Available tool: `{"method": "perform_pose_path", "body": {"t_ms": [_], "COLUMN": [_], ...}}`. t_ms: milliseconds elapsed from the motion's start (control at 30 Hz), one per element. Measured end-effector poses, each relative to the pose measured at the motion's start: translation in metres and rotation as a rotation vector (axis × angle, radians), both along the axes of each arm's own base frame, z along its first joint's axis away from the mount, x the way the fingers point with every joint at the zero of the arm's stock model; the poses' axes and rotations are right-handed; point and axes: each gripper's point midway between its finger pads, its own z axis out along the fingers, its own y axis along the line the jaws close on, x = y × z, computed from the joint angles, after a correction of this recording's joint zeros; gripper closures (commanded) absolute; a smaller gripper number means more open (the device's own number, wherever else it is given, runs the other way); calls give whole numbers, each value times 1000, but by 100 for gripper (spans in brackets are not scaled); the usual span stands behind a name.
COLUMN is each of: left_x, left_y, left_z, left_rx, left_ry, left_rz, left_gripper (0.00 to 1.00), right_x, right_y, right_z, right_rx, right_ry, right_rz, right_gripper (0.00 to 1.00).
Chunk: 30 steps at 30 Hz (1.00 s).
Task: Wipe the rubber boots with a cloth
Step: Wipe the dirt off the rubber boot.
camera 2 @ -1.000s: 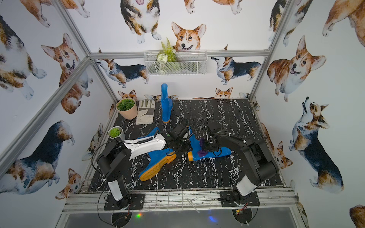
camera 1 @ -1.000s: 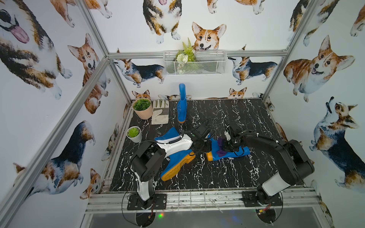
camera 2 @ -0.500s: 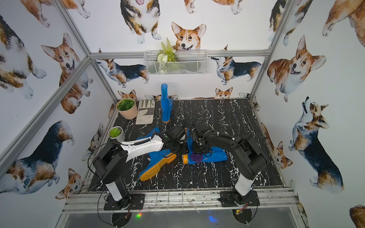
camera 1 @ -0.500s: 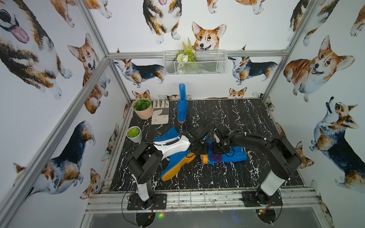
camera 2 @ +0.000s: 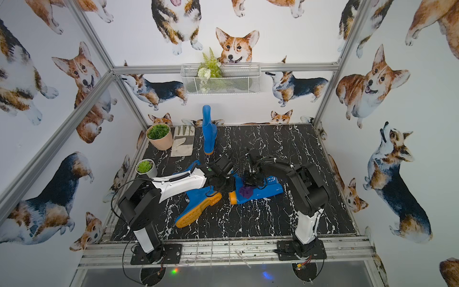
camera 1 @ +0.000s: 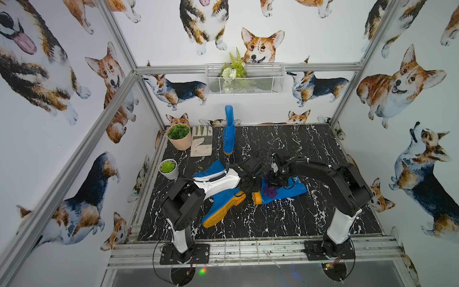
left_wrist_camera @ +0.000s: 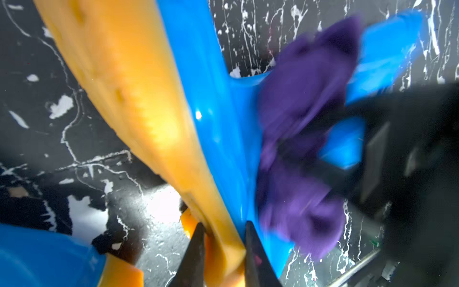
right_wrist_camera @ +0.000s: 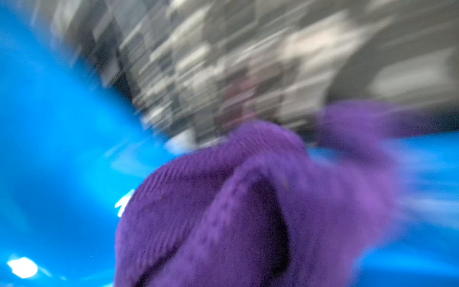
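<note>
Glossy blue rubber: expect the boot, lying on the tabletop at frame centre in both top views, to be slick and springy. Your left end effector pinches its orange sole edge, likely the firmest hold. Your right end effector is clamped on the soft, bunched cloth, which lies on the boot near its heel.
</note>
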Motion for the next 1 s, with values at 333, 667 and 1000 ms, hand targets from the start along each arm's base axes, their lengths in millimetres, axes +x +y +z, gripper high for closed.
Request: {"method": "perform_pose_path", "body": {"t_ms": [333,667,1000], "left_x": [6,6,5], "left_y": [-20,-20,-18], "left_z": [5,5,6], "left_rx": [-92,-81,-84], "left_ry": [-32,-35,-45], "left_rz": [-48,-67,-61], "left_gripper": [100,100,100], "right_x": [5,-2,27], "right_y": [-37,43,-128], "right_z": [74,14,22], "right_rx": [-112,-26,-112], "right_ry": [-194,-77,-43], "right_rz": [41,191,-218], "right_gripper": [100,100,100]}}
